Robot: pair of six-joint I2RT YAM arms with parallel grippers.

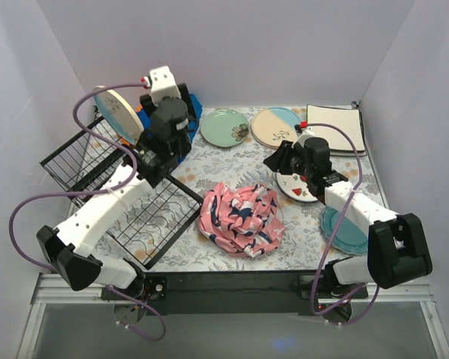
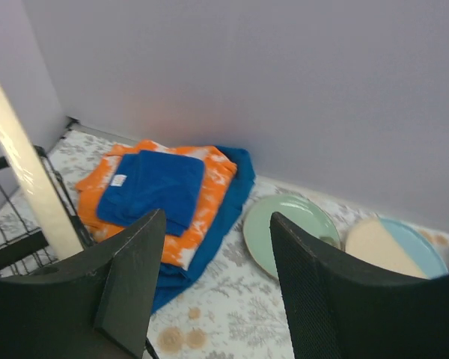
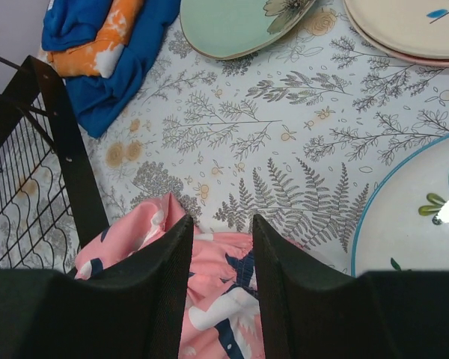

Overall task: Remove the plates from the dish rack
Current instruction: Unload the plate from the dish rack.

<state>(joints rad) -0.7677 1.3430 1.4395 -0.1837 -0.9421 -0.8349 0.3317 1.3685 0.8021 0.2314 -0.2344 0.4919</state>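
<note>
The black wire dish rack [image 1: 90, 176] stands at the left with one cream plate [image 1: 118, 114] upright in it; in the left wrist view that plate's edge [image 2: 26, 179] is at the left. My left gripper [image 1: 181, 129] [image 2: 215, 221] hovers open and empty beside that plate. On the table lie a mint plate [image 1: 224, 127] [image 2: 288, 232], a cream-and-blue plate [image 1: 277, 127] [image 2: 396, 250], a cream square plate [image 1: 337, 129], a white plate with red marks [image 1: 295, 187] [image 3: 404, 217] and a teal plate [image 1: 343, 228]. My right gripper [image 1: 280, 161] [image 3: 222, 221] is open and empty, just left of the white plate.
A crumpled pink patterned cloth [image 1: 239, 221] [image 3: 217, 299] lies mid-table, under my right fingers. Folded blue-orange cloths [image 1: 194, 112] [image 2: 157, 194] sit at the back beside the rack. The rack's corner post [image 3: 67, 157] stands left of the right gripper. Walls enclose three sides.
</note>
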